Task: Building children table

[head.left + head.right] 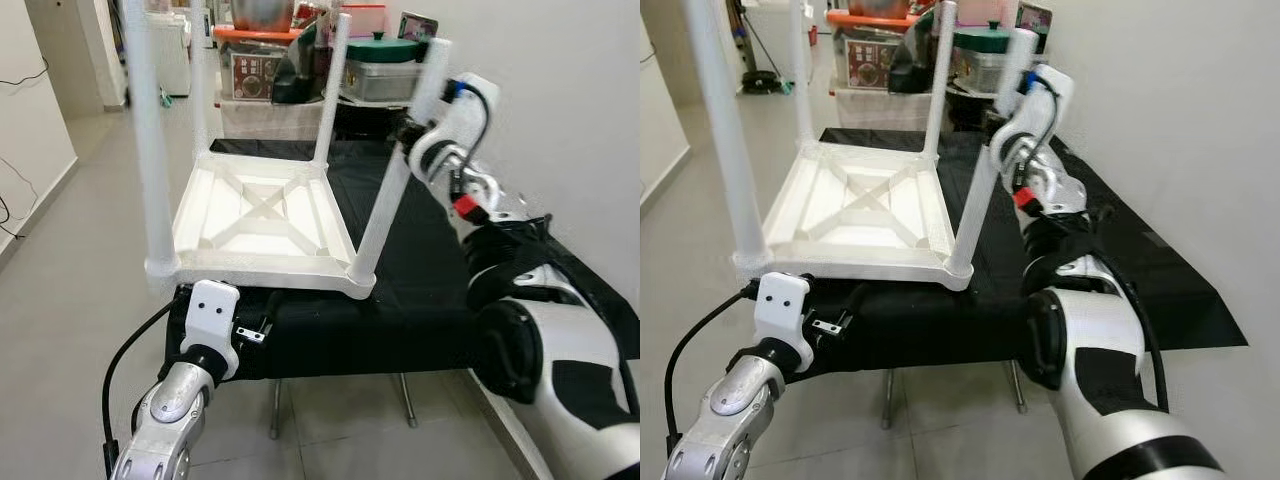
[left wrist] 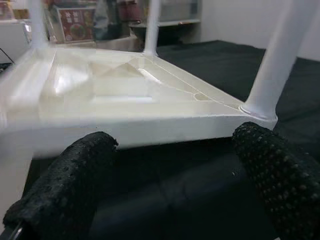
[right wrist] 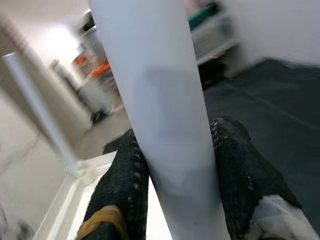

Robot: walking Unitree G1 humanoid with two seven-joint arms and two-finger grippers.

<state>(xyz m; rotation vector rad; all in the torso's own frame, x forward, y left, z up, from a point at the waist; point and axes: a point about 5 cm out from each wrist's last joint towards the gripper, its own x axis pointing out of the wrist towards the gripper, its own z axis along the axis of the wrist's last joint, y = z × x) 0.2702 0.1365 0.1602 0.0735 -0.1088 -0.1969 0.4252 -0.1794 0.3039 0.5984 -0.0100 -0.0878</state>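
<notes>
On the black desk (image 1: 420,300) the white table (image 1: 262,222) lies upside down; my right end effector (image 3: 172,165) is clenched around one leg (image 3: 155,100), my left end effector (image 2: 170,165) released at its near rim.

Item: table (image 1: 420,300), draped in a black cloth, on thin metal legs over a pale tiled floor (image 1: 60,330). We record one thing resting directly on it: a white plastic children's table (image 1: 262,222), turned upside down, its ribbed underside with crossed braces facing up and four white tubular legs rising from the corners. It occupies the cloth's 9 o'clock half, its near edge by the cloth's near edge. The 3 o'clock half shows black cloth.
</notes>
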